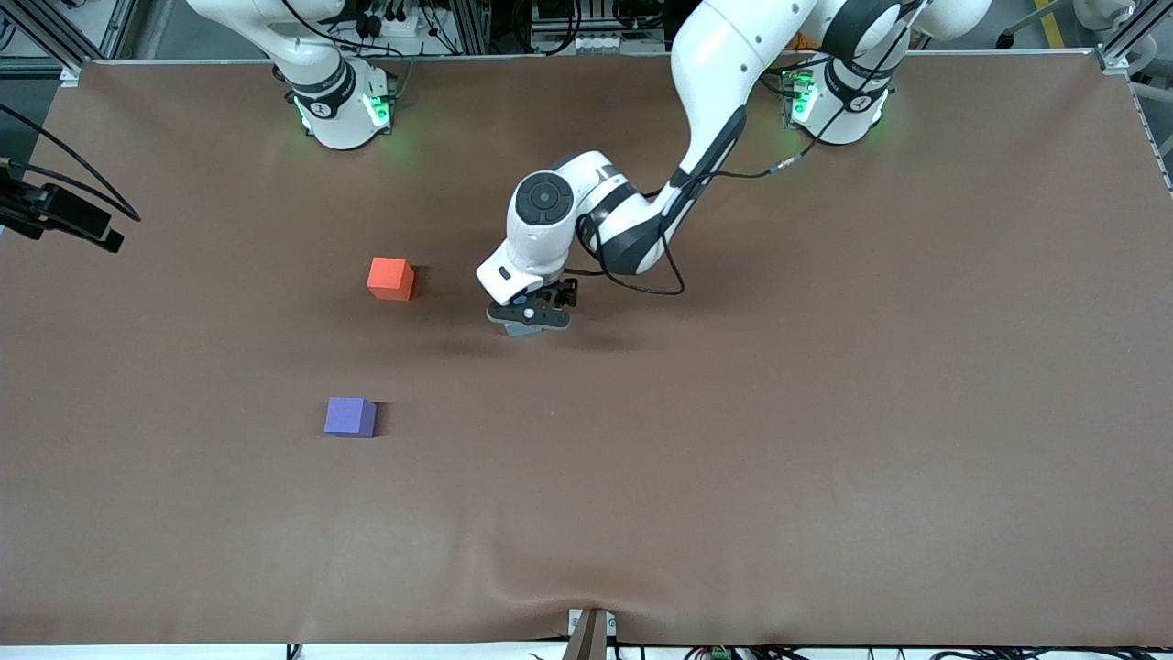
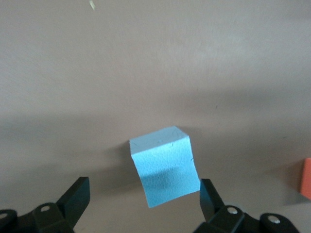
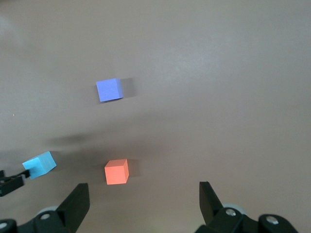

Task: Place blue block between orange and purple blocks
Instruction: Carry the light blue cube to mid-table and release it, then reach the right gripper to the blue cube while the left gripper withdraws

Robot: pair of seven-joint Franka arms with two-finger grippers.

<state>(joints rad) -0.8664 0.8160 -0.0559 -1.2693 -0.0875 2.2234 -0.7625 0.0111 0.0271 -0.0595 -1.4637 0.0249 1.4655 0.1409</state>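
Half the blue block (image 1: pixel 524 327) under left hand (image 1: pixel 530 318)

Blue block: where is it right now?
In the front view the blue block sits on the table under the open left gripper, below its fingers, beside the orange block toward the left arm's end.

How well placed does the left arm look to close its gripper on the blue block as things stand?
Probably well. The left gripper hangs right over the blue block with its fingers open, still above it. Nothing stands between them; the orange block sits well clear.
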